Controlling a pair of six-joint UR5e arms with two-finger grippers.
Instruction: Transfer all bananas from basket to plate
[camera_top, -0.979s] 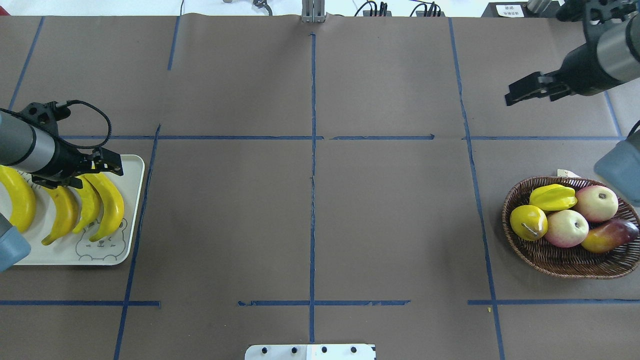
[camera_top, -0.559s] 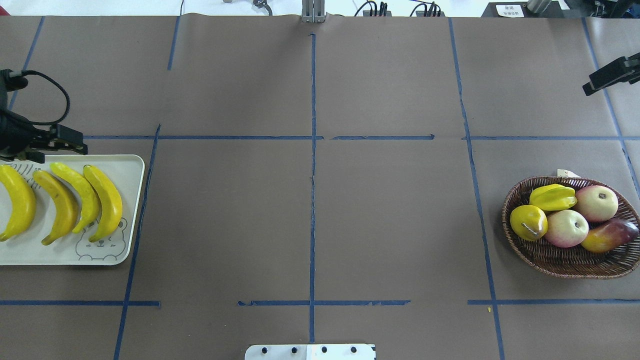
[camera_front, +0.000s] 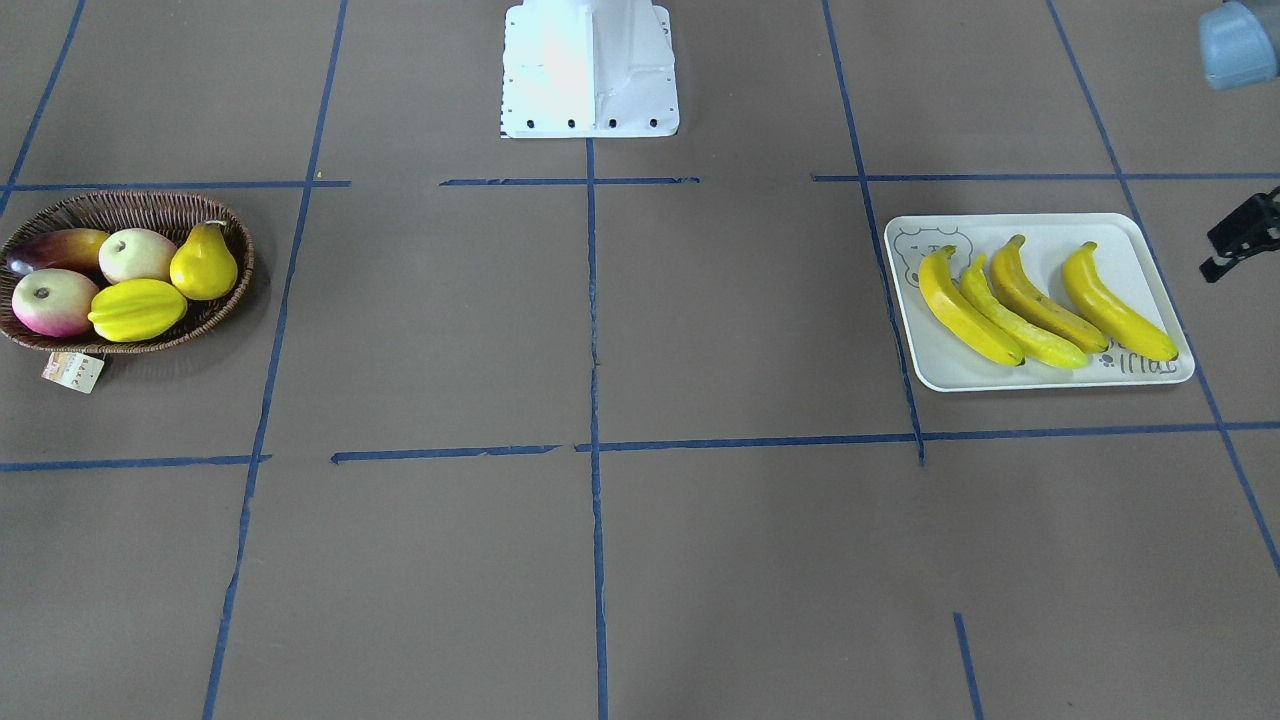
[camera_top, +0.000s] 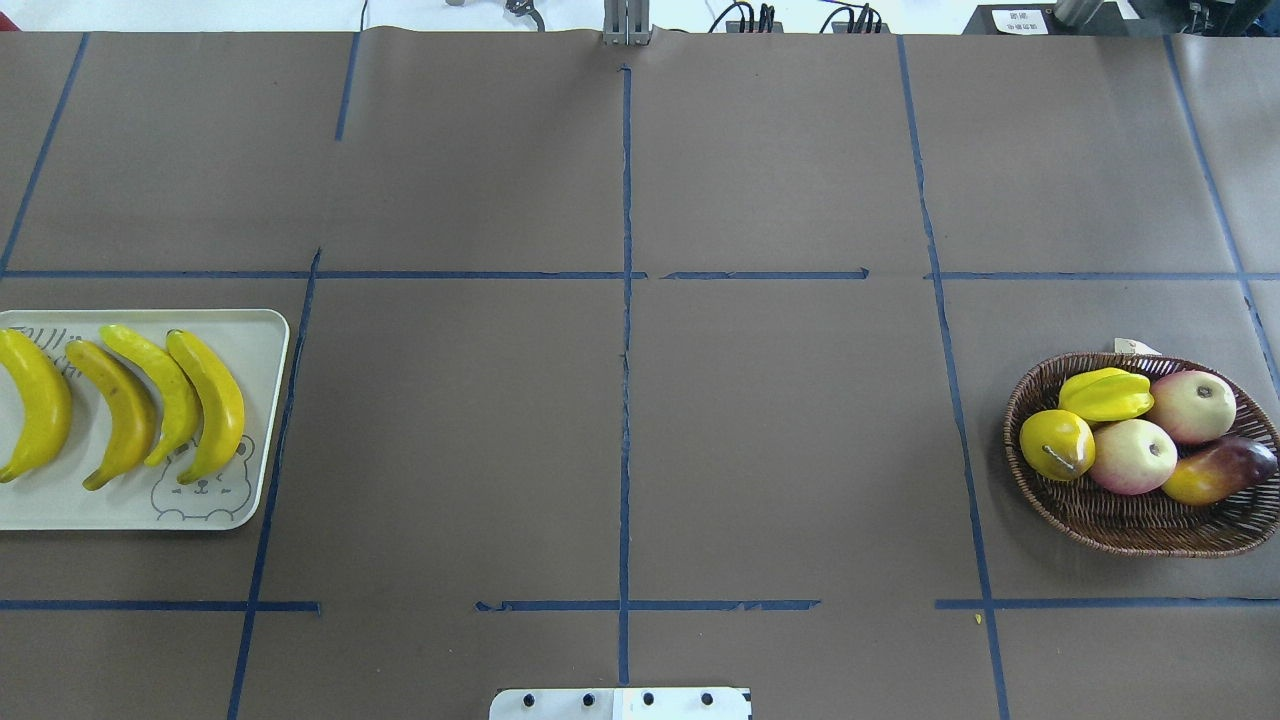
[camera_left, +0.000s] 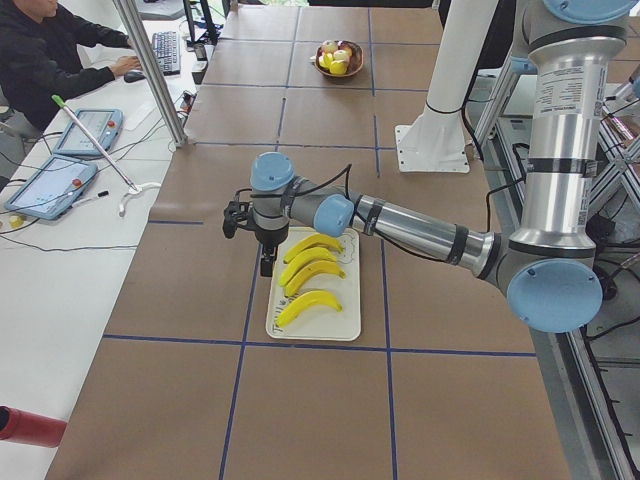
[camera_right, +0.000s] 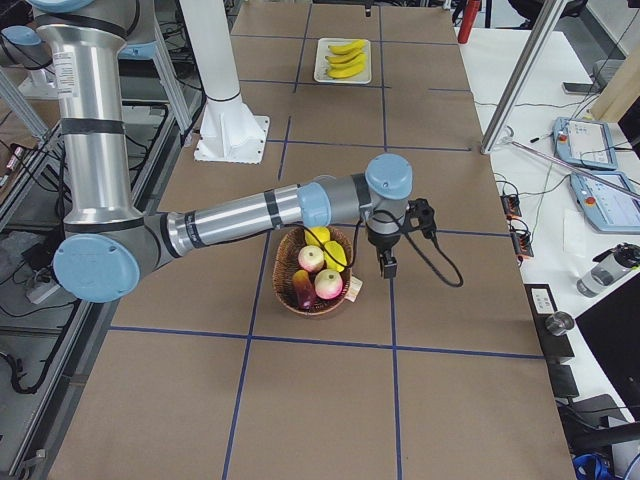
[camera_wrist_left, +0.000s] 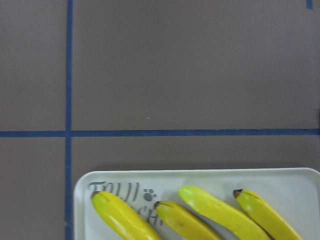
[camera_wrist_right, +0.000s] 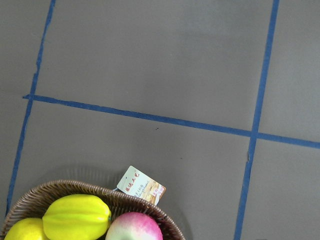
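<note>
Several yellow bananas (camera_top: 215, 400) lie side by side on the white bear plate (camera_top: 250, 340) at the table's left end. They also show in the front view (camera_front: 1115, 305) and in the left wrist view (camera_wrist_left: 220, 215). The wicker basket (camera_top: 1130, 525) at the right end holds no banana. My left gripper (camera_front: 1222, 258) shows only partly at the front view's edge. In the exterior left view it (camera_left: 264, 262) hangs above the table just beyond the plate's left edge; I cannot tell its jaws. My right gripper (camera_right: 385, 268) hangs beside the basket's tag side; I cannot tell its jaws.
The basket holds a starfruit (camera_top: 1105, 393), a yellow pear (camera_top: 1057, 445), two apples (camera_top: 1132, 456) and a mango (camera_top: 1220, 470). Its paper tag (camera_wrist_right: 141, 186) hangs off the far rim. Blue tape lines cross the brown table. An operator (camera_left: 50, 50) sits at the side desk.
Both arms have drawn back out of the overhead view, the left gripper off the plate to the left, the right one off to the right. The bananas stay on the plate.
</note>
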